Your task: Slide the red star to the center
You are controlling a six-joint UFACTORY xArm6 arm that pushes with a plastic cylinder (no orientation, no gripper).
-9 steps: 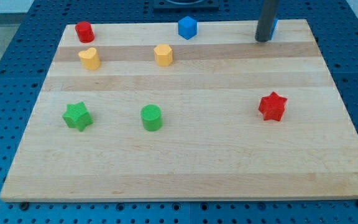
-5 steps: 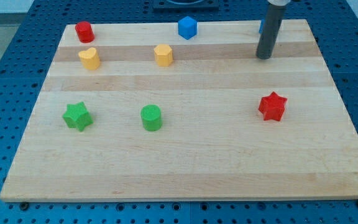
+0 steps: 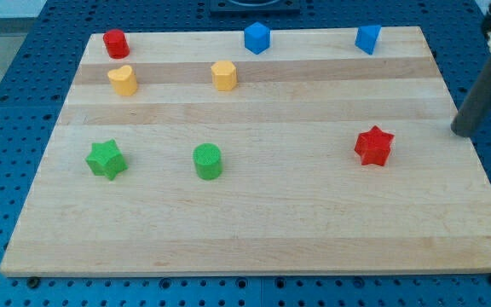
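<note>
So, the red star (image 3: pixel 374 146) is my landmark and it's what I have to shift. It sits on the board (image 3: pixel 254 239) well over toward the view's right, a little below the middle height, nowhere near the center yet. So basically nothing of the actual job is done as far as I can see: the star needs a long slide toward the view's left and a touch upward.

My tip (image 3: pixel 462 132) is off to the star's right and slightly above it, right at the board's right edge, apart from the star and not touching anything. No pincer on this rig, just a bare rod, so there's nothing to be released or clenched and I'm grasping nothing. Good side to be on for a leftward push, I reckon; I'd want to drop a bit lower first so I hit it square.

Far left of the star, about level: green cylinder (image 3: pixel 208 161), then green star (image 3: pixel 106 159). Up-left: orange block (image 3: pixel 223 75), yellow heart (image 3: pixel 122 79). Along the top edge: blue block (image 3: pixel 366 39) above the star, blue cube (image 3: pixel 257 37), and red cylinder (image 3: pixel 114 43) in the far corner.
</note>
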